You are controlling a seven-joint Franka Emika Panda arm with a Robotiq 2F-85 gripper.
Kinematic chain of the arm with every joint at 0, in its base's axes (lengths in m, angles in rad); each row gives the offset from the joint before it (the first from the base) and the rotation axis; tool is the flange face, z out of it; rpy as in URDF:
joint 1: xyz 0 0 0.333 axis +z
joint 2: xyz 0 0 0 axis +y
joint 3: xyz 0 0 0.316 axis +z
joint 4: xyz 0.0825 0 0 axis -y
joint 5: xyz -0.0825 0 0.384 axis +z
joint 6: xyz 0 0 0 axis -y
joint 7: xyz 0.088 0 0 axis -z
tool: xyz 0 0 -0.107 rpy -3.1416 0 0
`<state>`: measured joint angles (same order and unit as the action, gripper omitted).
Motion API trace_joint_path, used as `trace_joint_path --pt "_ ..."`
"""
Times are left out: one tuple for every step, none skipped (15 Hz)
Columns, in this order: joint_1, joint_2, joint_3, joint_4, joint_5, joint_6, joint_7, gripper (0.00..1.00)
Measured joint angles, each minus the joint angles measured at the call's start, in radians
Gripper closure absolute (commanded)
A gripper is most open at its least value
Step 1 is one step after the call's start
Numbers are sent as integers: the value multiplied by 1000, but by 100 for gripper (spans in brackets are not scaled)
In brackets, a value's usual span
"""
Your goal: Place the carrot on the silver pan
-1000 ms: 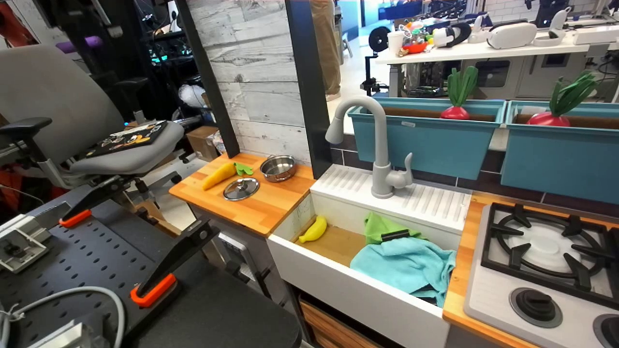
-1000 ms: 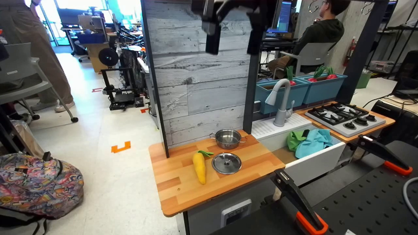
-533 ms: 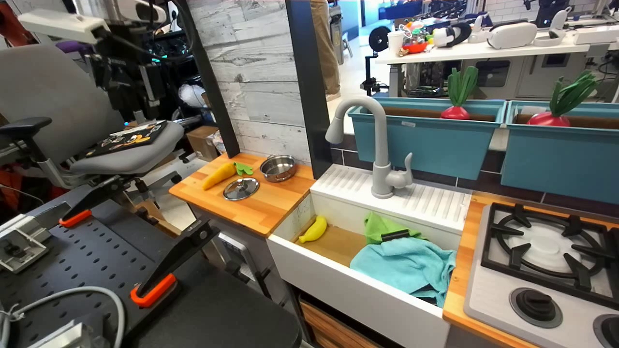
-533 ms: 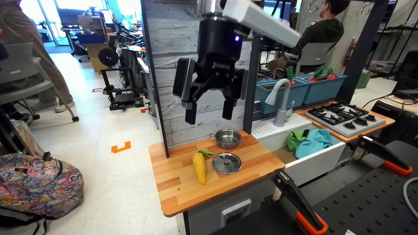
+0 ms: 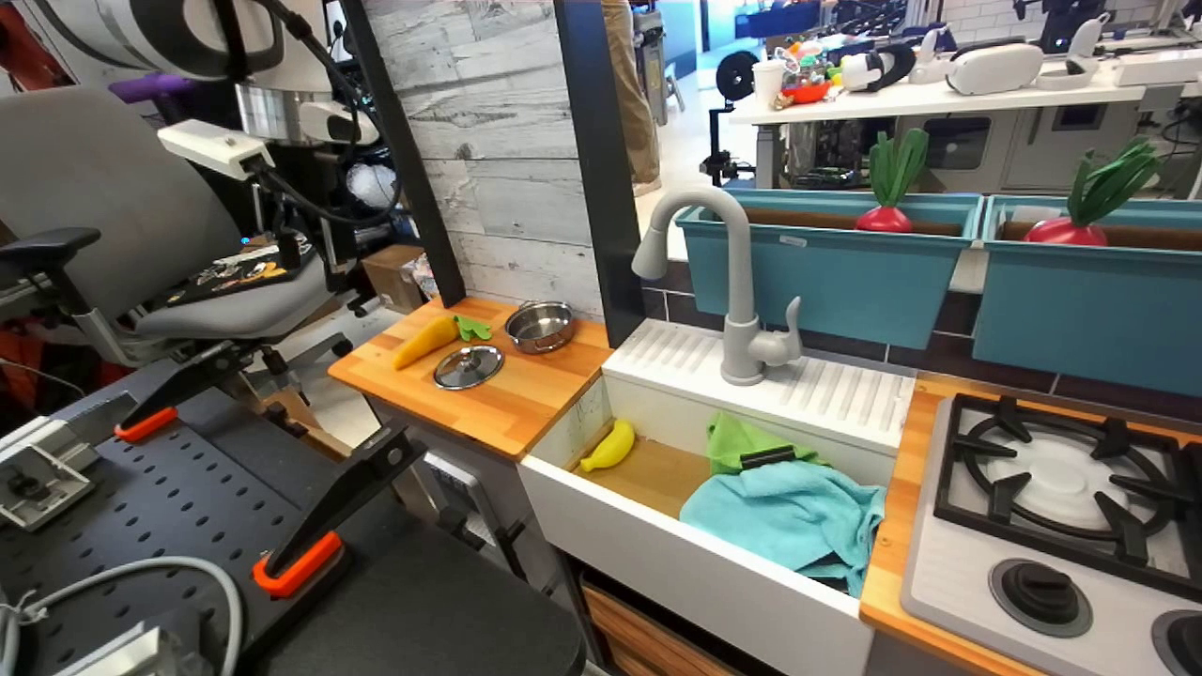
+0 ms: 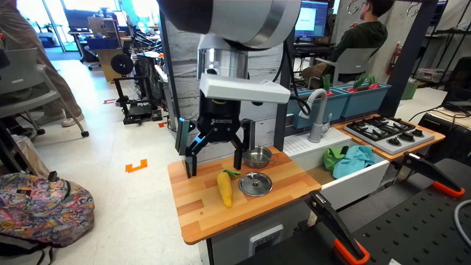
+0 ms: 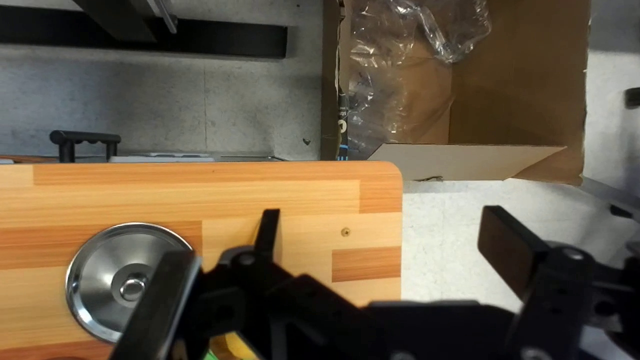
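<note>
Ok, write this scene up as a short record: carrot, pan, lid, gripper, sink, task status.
Carrot: yellow, lying on the wooden counter
Silver pan: uncovered, on the same counter
Lid: off the pan, lying knob up on the counter near the carrot
Gripper: open, holding nothing
Sink: holds a banana, a green cloth and a light blue cloth
Task status: carrot not yet in the pan
</note>
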<state>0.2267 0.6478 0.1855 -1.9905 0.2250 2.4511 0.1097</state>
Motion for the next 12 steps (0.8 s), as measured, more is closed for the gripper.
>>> trace_joint_path --pt "14 26 -9 26 -8 0 39 0" --pt "29 51 -19 50 -17 0 75 0" --pt "45 74 -32 72 -30 0 113 0" --pt "59 93 -45 91 -44 0 149 0" --pt "73 109 -59 107 -56 0 180 0" --pt "85 124 -72 122 -69 0 207 0" --pt "96 137 -85 134 -84 0 229 0" --pt "105 149 -99 144 -96 0 248 0" --pt "112 160 -112 152 -108 0 266 0" --pt "119 169 -127 159 -121 0 282 0" --pt "124 177 -141 166 -129 1 295 0" --pt "129 184 -155 170 -139 3 309 0"
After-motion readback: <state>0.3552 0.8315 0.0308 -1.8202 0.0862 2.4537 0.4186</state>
